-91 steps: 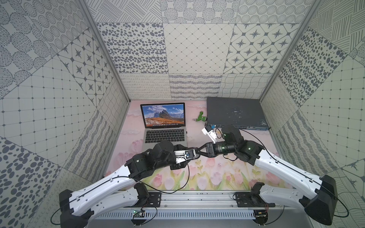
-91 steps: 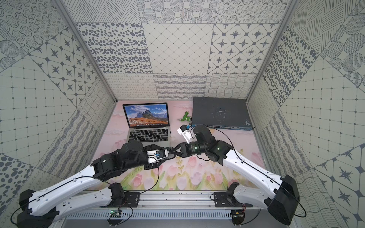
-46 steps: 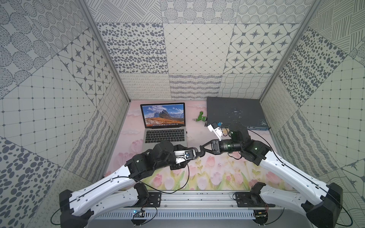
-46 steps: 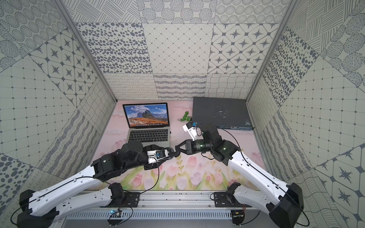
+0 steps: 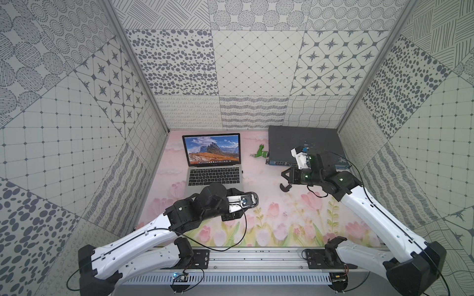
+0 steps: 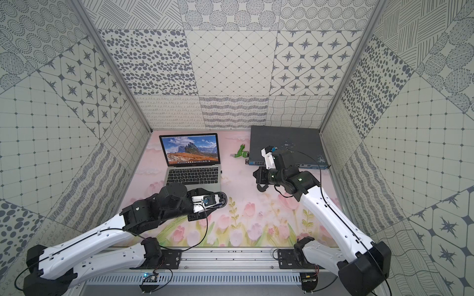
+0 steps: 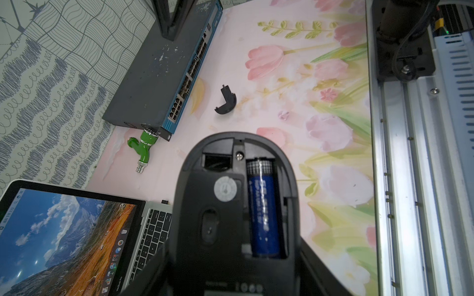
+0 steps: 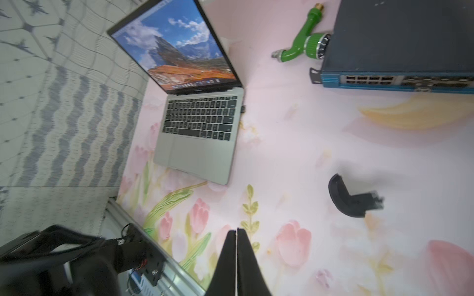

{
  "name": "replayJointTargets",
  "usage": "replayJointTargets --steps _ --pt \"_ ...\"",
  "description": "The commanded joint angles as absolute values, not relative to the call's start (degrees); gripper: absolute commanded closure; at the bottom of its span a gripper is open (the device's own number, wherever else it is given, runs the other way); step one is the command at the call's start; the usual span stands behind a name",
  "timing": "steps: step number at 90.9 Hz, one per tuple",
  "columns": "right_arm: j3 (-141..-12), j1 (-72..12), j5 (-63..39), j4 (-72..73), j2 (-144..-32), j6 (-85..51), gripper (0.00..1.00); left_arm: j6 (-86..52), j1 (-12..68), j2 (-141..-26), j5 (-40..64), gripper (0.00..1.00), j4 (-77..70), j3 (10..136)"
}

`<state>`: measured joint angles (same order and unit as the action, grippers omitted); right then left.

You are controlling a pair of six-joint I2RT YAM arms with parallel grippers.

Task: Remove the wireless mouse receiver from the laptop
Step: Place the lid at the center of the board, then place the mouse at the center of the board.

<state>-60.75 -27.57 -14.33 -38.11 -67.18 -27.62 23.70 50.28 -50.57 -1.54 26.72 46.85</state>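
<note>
Approach step: wireless mouse receiver sits in laptop side; empty right claw, closed, must open there; left claw grips mouse.

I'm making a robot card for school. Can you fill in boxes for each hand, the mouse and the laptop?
left hand: holds mouse, underside up
right hand: shut, empty
mouse: cover off, battery showing
cover: lying on mat
receiver: plugged into laptop's side
laptop: open, screen lit

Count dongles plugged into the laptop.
1. The wireless mouse receiver sticks out of the laptop on the edge facing the network switch, beside the keyboard. Its opposite edge could hide another.
</note>
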Motion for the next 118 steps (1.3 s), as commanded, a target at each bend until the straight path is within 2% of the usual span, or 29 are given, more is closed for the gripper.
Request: replayJointTargets --steps 1,17,21,28,31,41,71,75,81,90,95,105,118 --pt "-59.5 -27.5 -4.7 -39.9 -70.8 -23.6 1.0 21.7 50.2 -50.7 0.0 0.85 24.2 46.9" --pt "-58.4 -26.7 -1.2 -37.5 -76.9 -22.4 0.99 21.1 50.2 -50.9 0.6 0.85 24.1 46.8" --pt "-58.1 -25.9 0.5 -36.8 -78.0 -22.6 0.88 20.9 50.3 -51.2 1.0 0.85 24.1 46.7" --pt "-58.1 -23.0 1.7 -35.8 -80.6 -22.6 0.77 20.4 50.2 -52.2 1.7 0.85 24.1 46.8" --pt "-58.2 -21.6 2.6 -35.6 -81.8 -23.1 0.7 20.1 50.2 -52.8 1.8 0.85 24.1 46.8" --pt "-58.9 -17.9 3.9 -35.5 -85.9 -22.6 0.6 19.3 50.3 -54.4 2.2 0.85 24.6 47.3" --pt "-62.7 -16.1 2.6 -34.2 -96.0 -19.7 0.56 10.1 52.6 -61.9 -0.8 0.83 26.8 49.0" --pt "-62.1 -16.2 1.4 -33.4 -95.1 -20.2 0.56 9.9 55.1 -63.7 -4.5 0.8 27.1 48.3" --pt "-61.1 -16.7 0.0 -32.4 -93.2 -20.7 0.56 8.3 57.6 -65.5 -10.3 0.83 23.2 45.3" --pt "-59.7 -17.1 -1.5 -32.3 -89.5 -20.7 0.56 7.8 58.0 -66.8 -3.7 0.8 11.7 38.6" --pt "-58.4 -17.2 -2.4 -32.3 -87.1 -21.0 0.55 8.3 58.0 -68.8 -3.6 0.78 8.4 36.8" --pt "-55.8 -17.8 -4.1 -31.8 -83.0 -22.1 0.55 9.7 58.0 -74.5 -4.2 0.66 8.1 37.7" --pt "-53.8 -18.1 -4.8 -31.7 -79.5 -22.2 0.55 11.3 58.1 -81.0 -4.3 0.67 11.2 41.8"
